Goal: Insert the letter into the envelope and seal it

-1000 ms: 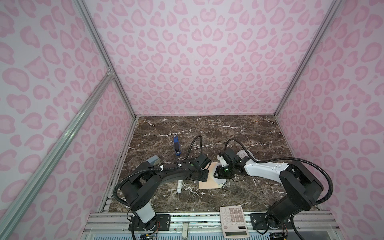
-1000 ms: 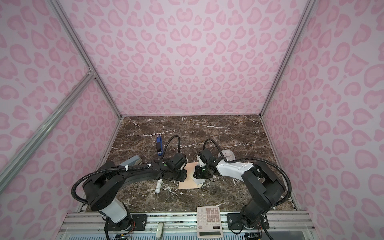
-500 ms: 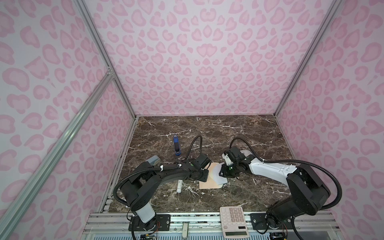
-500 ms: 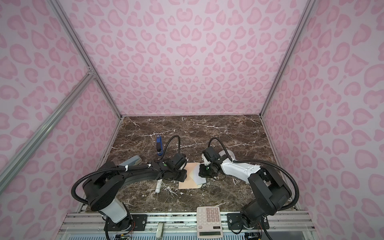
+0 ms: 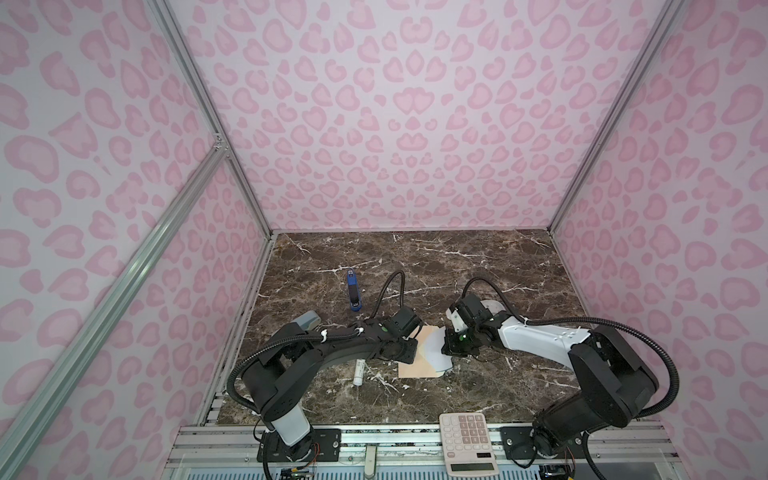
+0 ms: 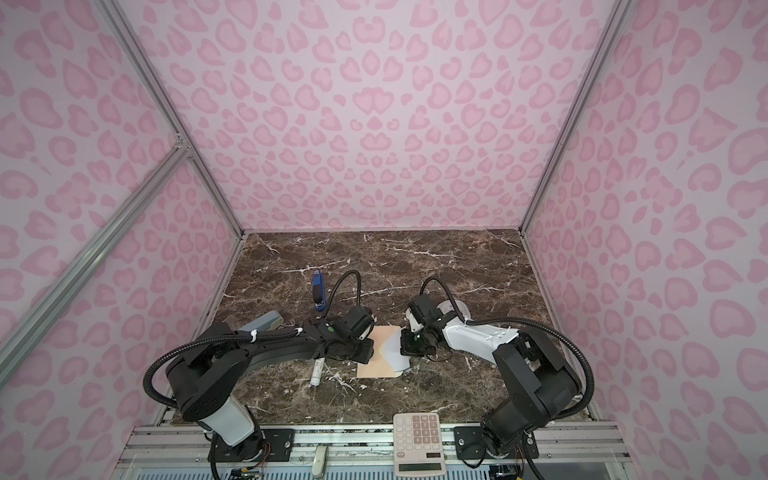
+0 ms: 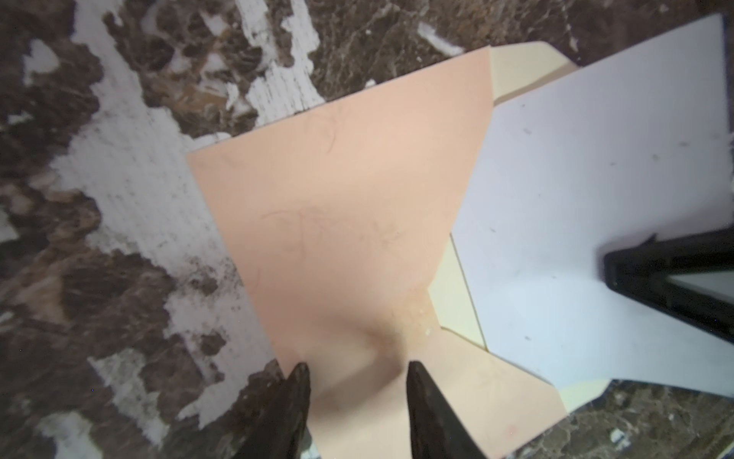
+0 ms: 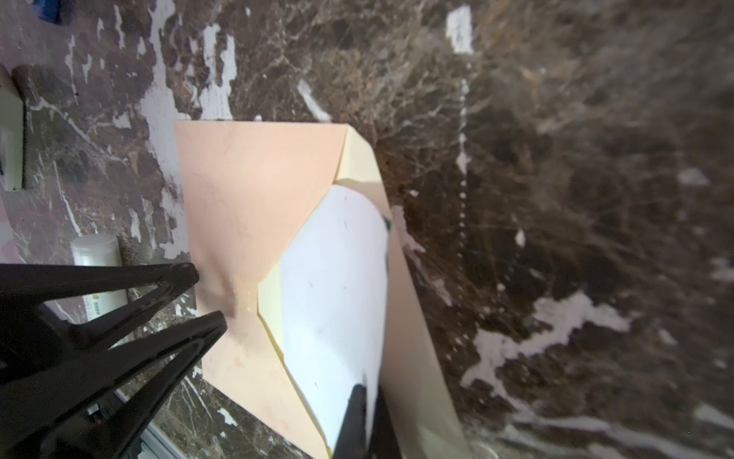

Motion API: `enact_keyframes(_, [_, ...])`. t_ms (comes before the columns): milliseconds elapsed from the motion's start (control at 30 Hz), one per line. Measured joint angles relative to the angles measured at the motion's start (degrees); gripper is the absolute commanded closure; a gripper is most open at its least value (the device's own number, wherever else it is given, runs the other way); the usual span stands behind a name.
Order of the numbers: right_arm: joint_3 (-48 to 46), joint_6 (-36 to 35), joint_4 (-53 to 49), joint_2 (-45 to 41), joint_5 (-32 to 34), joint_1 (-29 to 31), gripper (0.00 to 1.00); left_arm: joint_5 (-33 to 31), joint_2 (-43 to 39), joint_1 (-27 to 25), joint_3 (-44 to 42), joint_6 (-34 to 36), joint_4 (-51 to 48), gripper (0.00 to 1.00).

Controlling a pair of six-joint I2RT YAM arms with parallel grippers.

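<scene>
A white keypad calculator (image 5: 469, 442) sits on the front rail. Beyond it, on the brown marble bench (image 5: 457, 266), the peach paper envelope (image 5: 415, 368) lies flat. The left pincer (image 7: 357, 381), jaws partly apart, rests both tips on its edge. The right pincer (image 5: 446, 349), closed, pinches the white paper letter (image 5: 436, 353), which is partly tucked inside the envelope.

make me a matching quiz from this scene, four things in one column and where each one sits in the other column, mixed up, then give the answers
Things
1. letter
2. envelope
3. calculator
4. blue stapler

Places
a. at the near edge, lying over the metal rail
b. flat on the marble table, flap open, with the open left gripper resting on its edge
c. on the table toward the back wall, beyond the left arm
d. pinched in the shut right gripper, partly tucked into the pocket

Pairs: 1-d, 2-b, 3-a, 4-c
</scene>
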Motion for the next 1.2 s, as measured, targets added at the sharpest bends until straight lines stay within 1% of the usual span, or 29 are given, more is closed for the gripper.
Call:
enact_keyframes(267, [-1.27,3.06,4.24,0.7,-2.38,0.26,1.0,-0.24,0.04,-0.17,0.11,0.0,-0.15,0.56])
enact_keyframes(467, [-0.5,4.24,6.19,3.41,-3.1,1.64,1.0,-0.33,-0.52,-0.31,-0.07,0.02,0.17,0.56])
enact_keyframes(533, [-0.39,4.22,6.69,4.04,-3.13,1.9,1.0,-0.33,-1.11,-0.31,-0.35,0.04,0.52,0.55])
enact_keyframes(600, [-0.42,4.44,7.13,4.26,-3.28,2.01,1.0,-0.13,-1.57,-0.33,-0.61,0.04,0.63,0.53])
enact_keyframes(633, [-0.42,4.42,7.26,4.31,-3.28,2.01,0.99,0.13,-1.9,-0.33,-0.74,0.04,0.28,0.51])
enact_keyframes(700, [-0.39,4.0,7.17,4.26,-3.21,2.01,0.93,0.52,-2.91,-0.33,-1.14,0.0,-0.83,0.48])
enact_keyframes(900, [0.15,2.91,5.42,3.34,-1.79,1.99,0.85,0.5,-7.13,-0.33,-1.88,-0.04,-4.79,0.39])
enact_keyframes(933, [0.26,2.69,5.09,3.23,-1.36,1.97,0.82,0.48,-8.07,-0.31,-1.99,-0.11,-4.92,0.38])
enact_keyframes(1033, [0.31,2.36,4.28,2.97,-1.2,1.86,0.68,0.52,-10.03,-0.02,-2.51,-0.44,-4.98,0.38])
enact_keyframes(1067, [0.46,2.27,4.22,2.86,-1.2,1.86,0.66,0.79,-10.29,0.26,-2.82,-0.48,-4.96,0.39])
enact_keyframes(1133, [0.66,1.95,4.13,2.64,-0.83,1.86,0.66,0.9,-10.32,1.07,-3.48,-0.74,-4.96,0.41])
enact_keyframes(1200, [0.72,1.84,3.63,2.51,-0.7,1.84,0.68,1.53,-10.1,1.92,-3.93,-1.09,-4.83,0.44])
